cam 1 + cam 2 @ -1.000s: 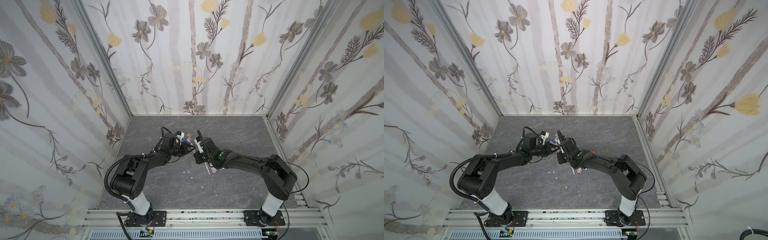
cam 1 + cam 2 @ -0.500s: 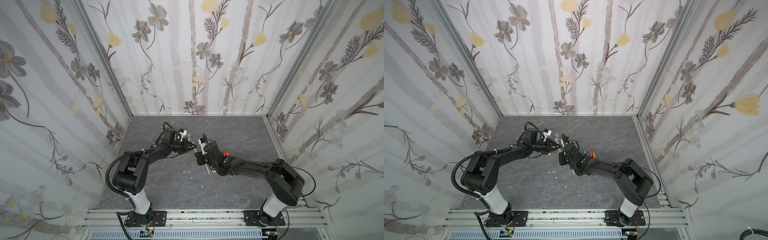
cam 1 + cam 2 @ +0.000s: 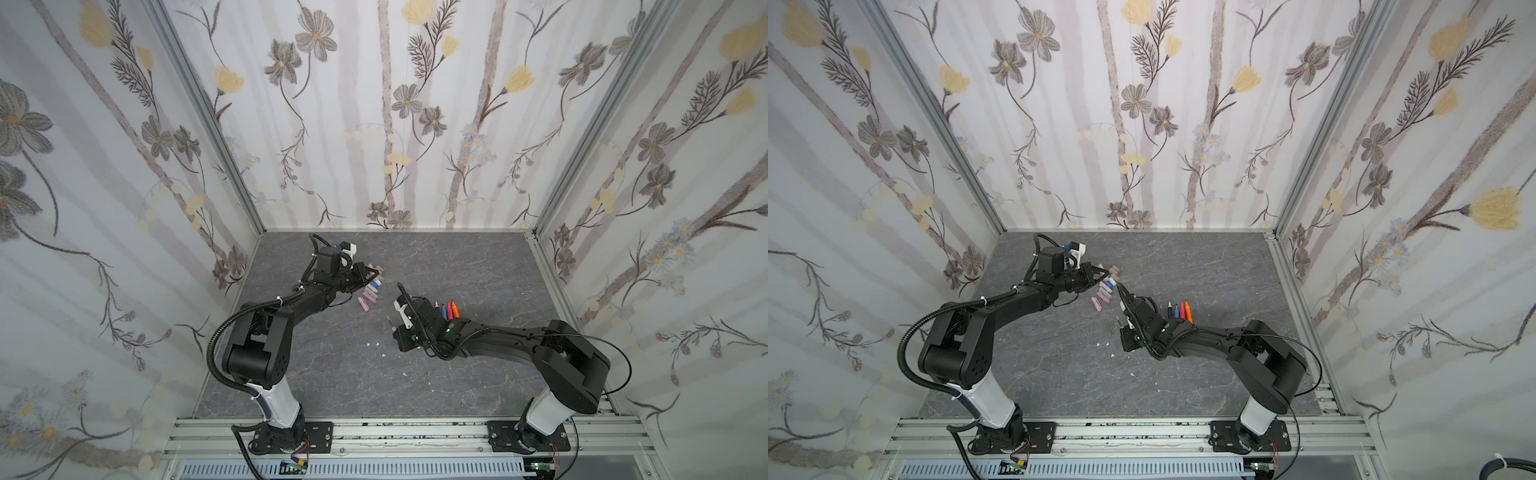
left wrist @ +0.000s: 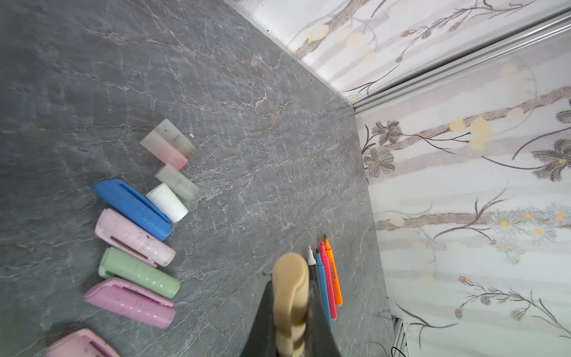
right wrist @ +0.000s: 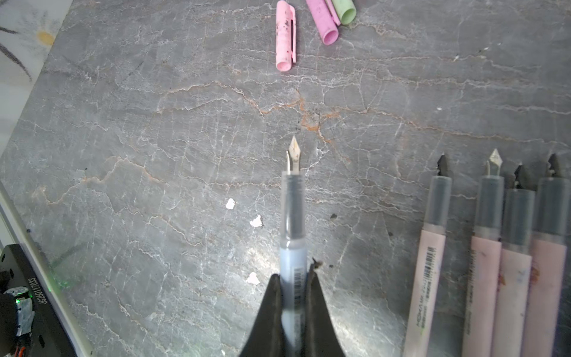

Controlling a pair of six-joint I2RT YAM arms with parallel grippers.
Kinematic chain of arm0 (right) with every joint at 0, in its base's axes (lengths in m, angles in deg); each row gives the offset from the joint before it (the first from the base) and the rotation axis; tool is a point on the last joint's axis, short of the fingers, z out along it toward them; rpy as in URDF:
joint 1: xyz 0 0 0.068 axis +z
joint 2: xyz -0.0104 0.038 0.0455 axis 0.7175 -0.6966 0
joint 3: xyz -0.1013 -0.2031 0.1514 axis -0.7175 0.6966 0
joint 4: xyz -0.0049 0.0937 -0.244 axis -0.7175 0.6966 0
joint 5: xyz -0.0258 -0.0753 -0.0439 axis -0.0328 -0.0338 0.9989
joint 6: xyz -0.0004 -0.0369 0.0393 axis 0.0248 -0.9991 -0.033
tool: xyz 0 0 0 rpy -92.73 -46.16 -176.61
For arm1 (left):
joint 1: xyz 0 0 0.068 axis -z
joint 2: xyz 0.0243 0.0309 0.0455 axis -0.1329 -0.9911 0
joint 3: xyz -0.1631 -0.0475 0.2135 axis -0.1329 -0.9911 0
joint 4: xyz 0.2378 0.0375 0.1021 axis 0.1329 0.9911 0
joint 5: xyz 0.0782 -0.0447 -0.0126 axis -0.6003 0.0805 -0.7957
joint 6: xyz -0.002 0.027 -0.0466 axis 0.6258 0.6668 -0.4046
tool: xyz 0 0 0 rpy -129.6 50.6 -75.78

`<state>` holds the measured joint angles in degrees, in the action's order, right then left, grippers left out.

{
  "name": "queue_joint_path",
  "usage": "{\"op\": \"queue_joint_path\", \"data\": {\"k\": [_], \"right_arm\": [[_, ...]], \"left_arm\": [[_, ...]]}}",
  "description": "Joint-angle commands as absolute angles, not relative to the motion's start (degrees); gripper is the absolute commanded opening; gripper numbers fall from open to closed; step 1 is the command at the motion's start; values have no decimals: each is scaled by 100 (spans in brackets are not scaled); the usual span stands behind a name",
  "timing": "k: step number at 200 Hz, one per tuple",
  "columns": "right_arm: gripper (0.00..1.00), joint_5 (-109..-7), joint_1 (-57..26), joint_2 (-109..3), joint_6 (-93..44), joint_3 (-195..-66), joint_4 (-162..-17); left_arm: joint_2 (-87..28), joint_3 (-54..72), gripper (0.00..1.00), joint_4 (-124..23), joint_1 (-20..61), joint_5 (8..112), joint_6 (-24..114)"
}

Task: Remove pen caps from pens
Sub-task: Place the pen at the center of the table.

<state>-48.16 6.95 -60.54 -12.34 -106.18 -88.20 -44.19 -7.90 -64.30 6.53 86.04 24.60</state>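
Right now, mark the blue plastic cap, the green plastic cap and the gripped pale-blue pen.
blue plastic cap (image 4: 133, 210): left wrist view, mid-body.
green plastic cap (image 4: 139, 273): left wrist view, mid-body.
pale-blue pen (image 5: 292, 256): right wrist view, barrel.

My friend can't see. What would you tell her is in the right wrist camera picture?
The right gripper is shut on a pale blue pen with its cap off and its metal tip bare, seen against a grey table. Beside it lie four uncapped pink pens, and beyond its tip lie a pink cap, a purple cap and a green cap.
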Motion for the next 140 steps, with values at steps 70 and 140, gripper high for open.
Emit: {"op": "queue_joint_path", "data": {"k": [70, 140], "right_arm": [[0, -3474, 708, -6806, -902, -11265, -7843], [2, -3083, 713, -7212, -922, -11607, -7427]], "left_arm": [[-3281, -2382, 0, -6201, -183, 8489, 2995], [-3250, -2698, 0, -6278, -214, 8469, 3048]]}}
